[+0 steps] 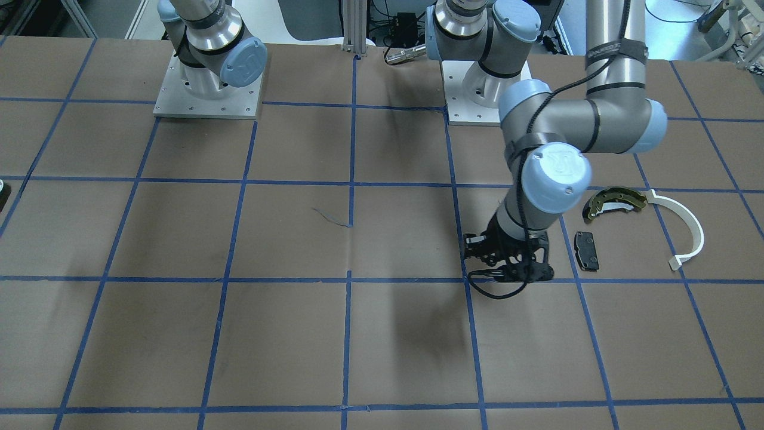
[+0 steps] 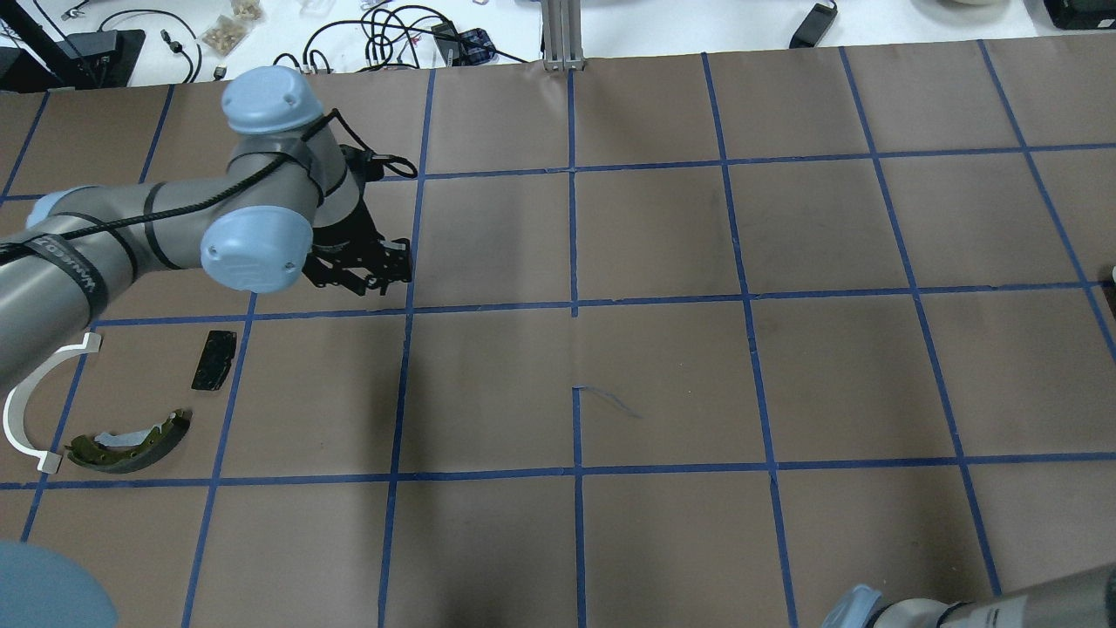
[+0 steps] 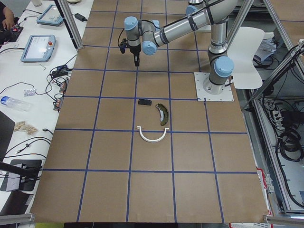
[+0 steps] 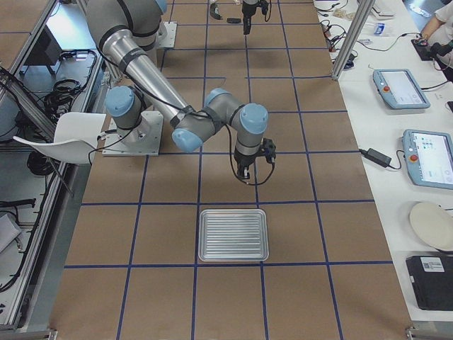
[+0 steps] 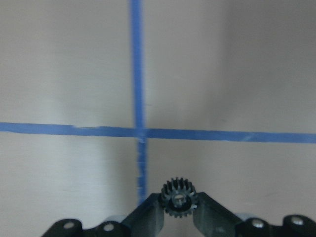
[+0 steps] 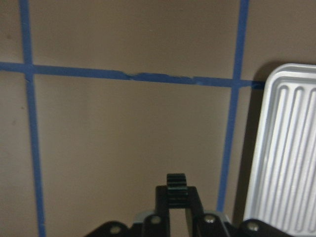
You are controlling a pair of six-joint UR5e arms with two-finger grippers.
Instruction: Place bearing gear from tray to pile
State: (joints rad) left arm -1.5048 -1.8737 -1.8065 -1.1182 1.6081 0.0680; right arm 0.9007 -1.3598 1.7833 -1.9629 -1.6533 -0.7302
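Left wrist-mounted view showed you the left gripper (image 5: 178, 203) pinching a small black bearing gear (image 5: 178, 197) between its two fingertips, teeth facing the camera. Below it lay the brown table (image 5: 222, 74), with a crossing of blue tape lines (image 5: 138, 131). From the front-facing view you could see that gripper (image 1: 507, 258) pointing down near the pile (image 2: 214, 359), touching none of it. The pile's nearest part was the small black pad (image 1: 587, 249). Beyond that lay the olive-gold brake shoe (image 1: 615, 202) and the white half-ring strip (image 1: 686, 230), the three lying close together on the table.

At the table's other end, you had the right gripper (image 6: 177, 197) closed on a second gear (image 6: 177, 185), seen edge-on between its fingers. The ribbed metal tray (image 6: 286, 148) sat just beside that gripper. In the exterior right view the tray (image 4: 233, 234) lay flat on the table, in front of the near arm.
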